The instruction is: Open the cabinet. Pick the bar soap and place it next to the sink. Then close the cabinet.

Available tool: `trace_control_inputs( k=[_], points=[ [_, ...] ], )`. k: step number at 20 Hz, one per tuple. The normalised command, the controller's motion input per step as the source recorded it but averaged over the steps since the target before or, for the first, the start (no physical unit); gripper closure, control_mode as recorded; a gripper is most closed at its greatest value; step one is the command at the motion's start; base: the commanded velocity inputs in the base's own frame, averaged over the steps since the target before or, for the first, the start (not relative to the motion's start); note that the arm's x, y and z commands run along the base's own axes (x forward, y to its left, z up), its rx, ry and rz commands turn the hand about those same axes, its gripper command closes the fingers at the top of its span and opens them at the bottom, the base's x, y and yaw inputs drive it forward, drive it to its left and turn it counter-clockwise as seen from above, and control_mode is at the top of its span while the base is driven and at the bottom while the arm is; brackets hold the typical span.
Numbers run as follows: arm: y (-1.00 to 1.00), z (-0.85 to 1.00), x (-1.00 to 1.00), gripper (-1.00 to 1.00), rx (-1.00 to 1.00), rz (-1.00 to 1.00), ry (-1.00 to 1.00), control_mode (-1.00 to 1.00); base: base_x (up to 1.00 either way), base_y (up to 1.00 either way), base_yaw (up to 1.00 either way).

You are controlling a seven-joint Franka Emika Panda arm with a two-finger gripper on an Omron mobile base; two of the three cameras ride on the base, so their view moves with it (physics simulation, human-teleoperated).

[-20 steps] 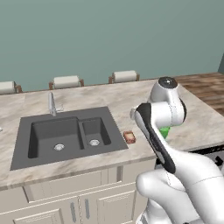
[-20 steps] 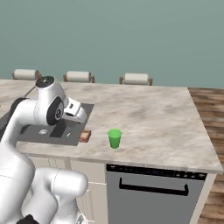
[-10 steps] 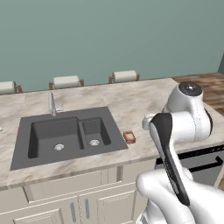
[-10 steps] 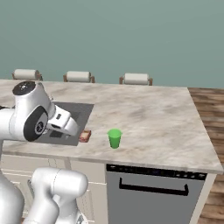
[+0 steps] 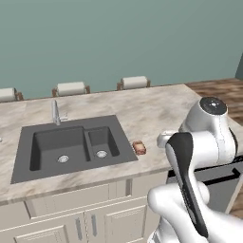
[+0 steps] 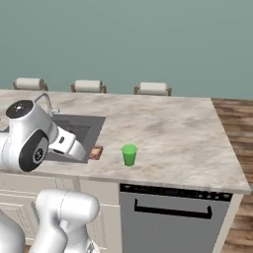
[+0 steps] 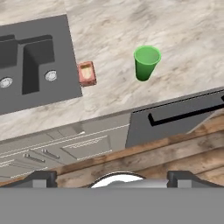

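The bar soap [image 5: 139, 147] [image 6: 96, 152] [image 7: 86, 73], a small reddish-brown block, lies on the marble counter just right of the dark sink [image 5: 28, 163] [image 7: 65, 65]. Below the sink is the cream cabinet [image 5: 114, 223] [image 7: 61, 161]. Its two doors look flush, with the grey handles side by side. My gripper [image 7: 112, 179] is open and holds nothing. It is pulled back from the counter's front edge and looks down on the soap from above. My white arm [image 5: 204, 137] [image 6: 29, 143] is folded in front of the counter.
A green cup [image 6: 129, 154] [image 7: 146, 62] stands on the counter right of the soap. A dark dishwasher front [image 6: 173, 207] [image 7: 175, 116] sits under the counter to the right of the cabinet. A faucet [image 5: 55, 112] rises behind the sink. Wood floor runs along the counter's front.
My arm has drawn back from over the counter towards the base and folded lower. The soap stays beside the sink and the cup has not moved.
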Motion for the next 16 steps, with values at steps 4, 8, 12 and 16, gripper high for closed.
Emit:
trace_control_inputs(
  k=[4, 8, 12, 16],
  points=[
    [0.00, 0.00, 0.00, -1.00, 0.00, 0.00, 0.00, 1.00, -0.57, -0.47, -0.33],
    [0.00, 0.00, 0.00, -1.00, 0.00, 0.00, 0.00, 1.00, -0.64, -0.58, -0.47],
    [0.00, 0.00, 0.00, -1.00, 0.00, 0.00, 0.00, 1.00, -0.55, -0.56, -0.58],
    [0.00, 0.00, 0.00, -1.00, 0.00, 0.00, 0.00, 1.00, -0.27, -0.49, -0.65]
  ],
)
